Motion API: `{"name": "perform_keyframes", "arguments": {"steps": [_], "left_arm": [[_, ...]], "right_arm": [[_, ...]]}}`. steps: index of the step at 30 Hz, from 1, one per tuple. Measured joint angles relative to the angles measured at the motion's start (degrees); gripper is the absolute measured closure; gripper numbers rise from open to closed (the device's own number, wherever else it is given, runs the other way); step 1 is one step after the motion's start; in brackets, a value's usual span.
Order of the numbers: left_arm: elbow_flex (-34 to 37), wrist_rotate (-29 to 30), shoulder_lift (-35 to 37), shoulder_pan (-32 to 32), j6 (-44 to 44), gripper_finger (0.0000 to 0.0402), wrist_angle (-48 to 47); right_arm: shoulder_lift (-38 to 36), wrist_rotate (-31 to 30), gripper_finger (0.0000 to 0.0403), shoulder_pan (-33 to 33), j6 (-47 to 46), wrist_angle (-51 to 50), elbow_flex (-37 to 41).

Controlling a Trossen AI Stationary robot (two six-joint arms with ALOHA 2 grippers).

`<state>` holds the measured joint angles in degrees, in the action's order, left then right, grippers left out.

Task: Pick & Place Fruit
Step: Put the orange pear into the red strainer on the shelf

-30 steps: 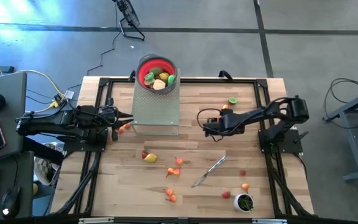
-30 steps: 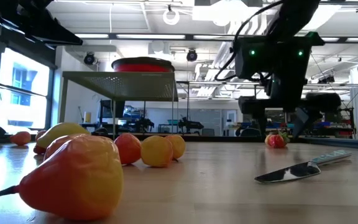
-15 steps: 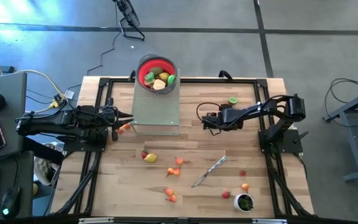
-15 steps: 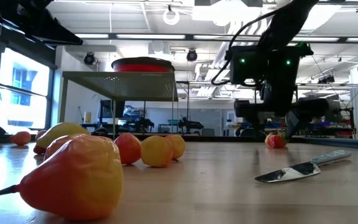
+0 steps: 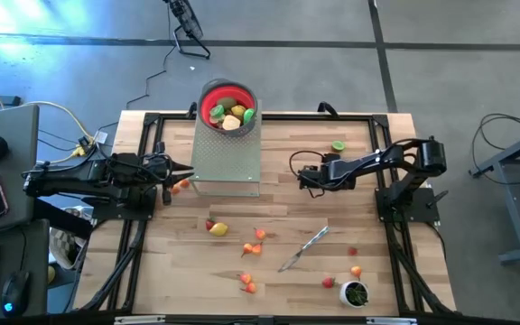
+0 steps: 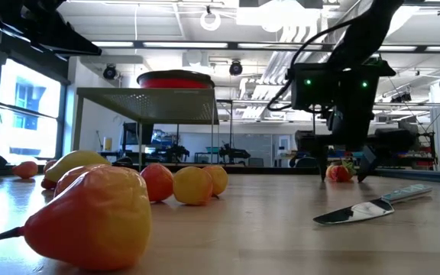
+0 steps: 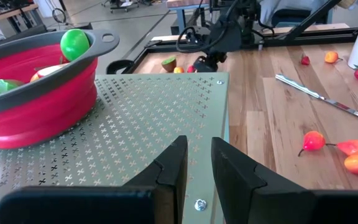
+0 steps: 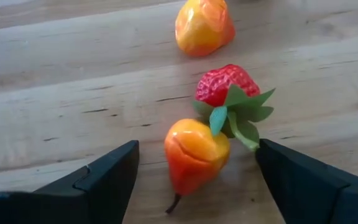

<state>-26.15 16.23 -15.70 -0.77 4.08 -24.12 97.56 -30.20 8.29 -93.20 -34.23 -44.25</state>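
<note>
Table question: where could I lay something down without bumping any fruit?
The bare wood between the perforated stand and the knife is free. The strip with the yellow fruit and orange pieces is crowded.

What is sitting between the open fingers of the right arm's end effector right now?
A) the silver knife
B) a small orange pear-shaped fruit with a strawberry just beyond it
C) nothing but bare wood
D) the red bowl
B: the right wrist view shows the right end effector open on both sides of the orange pear-shaped fruit lying on the table, with the strawberry touching it just beyond.
</note>
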Motion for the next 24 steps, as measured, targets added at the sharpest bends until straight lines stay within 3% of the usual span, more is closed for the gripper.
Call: {"name": "perform_keyframes", "arguments": {"steps": [10,24], "left_arm": [[0.0,0.0,0.0,0.0,0.0,0.0334,0.0],[0.0,0.0,0.0,0.0,0.0,0.0334,0.0]], "right_arm": [[0.2,-1.4,0.0154,0.1,-0.1,0.3,0.2],[0.2,-1.4,0.0207,0.1,-0.2,0.6,0.2]]}}
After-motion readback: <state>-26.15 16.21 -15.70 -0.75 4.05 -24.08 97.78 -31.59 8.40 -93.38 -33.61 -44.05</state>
